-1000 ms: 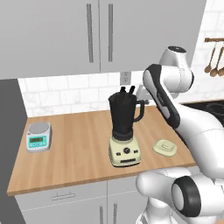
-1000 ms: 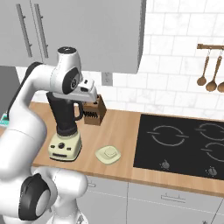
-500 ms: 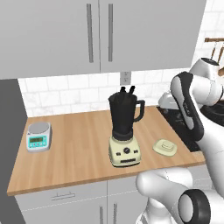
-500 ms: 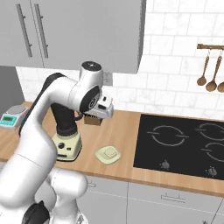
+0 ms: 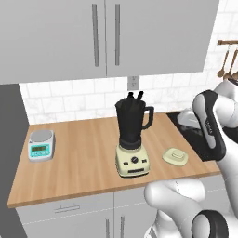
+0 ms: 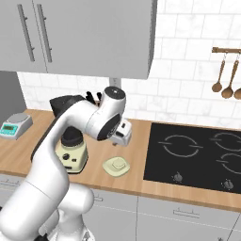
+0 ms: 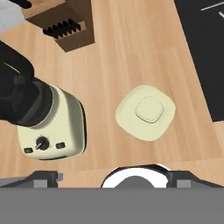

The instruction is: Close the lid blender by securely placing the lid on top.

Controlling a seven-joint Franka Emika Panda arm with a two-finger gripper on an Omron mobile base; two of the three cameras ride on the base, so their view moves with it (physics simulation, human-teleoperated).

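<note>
From the hand view, lid (image 7: 146, 112) lies beside blender (image 7: 51, 123); jaws' state cannot be told.

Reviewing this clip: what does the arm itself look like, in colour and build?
The arm is glossy white with rounded, tube-like links and dark grey to black bands at its joints. A round dark cap sits on one joint. The hand is a boxy white and grey block. No cables show.

the counter (image 7: 131, 52) is showing pale wood with fine straight grain, matt. the lid (image 7: 145, 112) is looking like smooth cream plastic, soft sheen. the blender (image 5: 132, 139) is pairing a dark, glossy translucent jar with a smooth cream plastic base. the hob (image 6: 197, 153) is reading as flat black glass.
</note>
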